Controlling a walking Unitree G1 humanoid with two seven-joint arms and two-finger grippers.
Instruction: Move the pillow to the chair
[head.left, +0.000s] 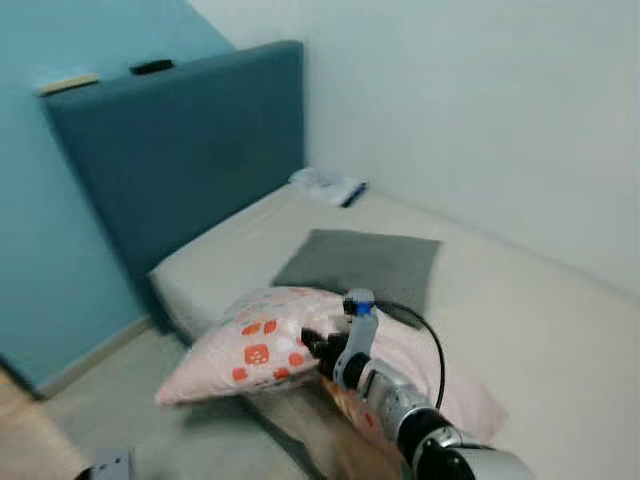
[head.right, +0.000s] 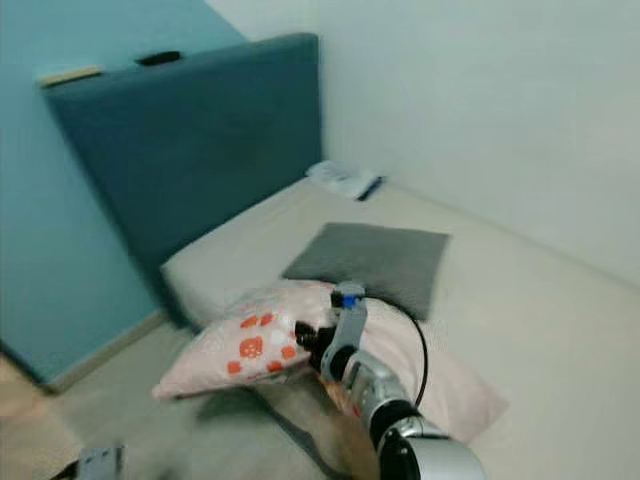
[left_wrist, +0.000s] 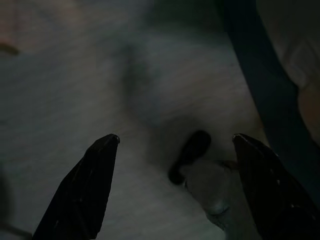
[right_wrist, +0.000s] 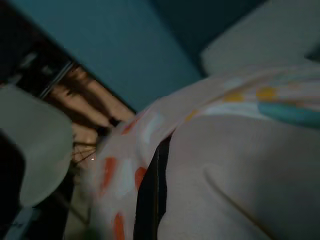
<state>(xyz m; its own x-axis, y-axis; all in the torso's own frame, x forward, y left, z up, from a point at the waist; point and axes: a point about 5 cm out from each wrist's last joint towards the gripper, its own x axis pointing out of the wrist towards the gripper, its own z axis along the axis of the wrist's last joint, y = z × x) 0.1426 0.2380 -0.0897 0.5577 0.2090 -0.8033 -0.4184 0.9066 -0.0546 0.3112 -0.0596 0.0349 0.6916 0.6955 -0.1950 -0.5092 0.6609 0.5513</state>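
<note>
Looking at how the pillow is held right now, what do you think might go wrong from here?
The right gripper pinches only a fold of the pink pillow, so the soft fabric may slip free during carrying. The pillow's far end seems to rest on the bed beside the grey cushion, which it might drag along. The left gripper hangs open and gives no support.

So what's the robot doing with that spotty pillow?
The robot's right gripper has its fingers pinched on the pink pillow with orange spots, holding it up at the edge of the bed. A grey pillow lies flat on the mattress behind it. The left gripper hangs open over the floor, holding nothing.
</note>
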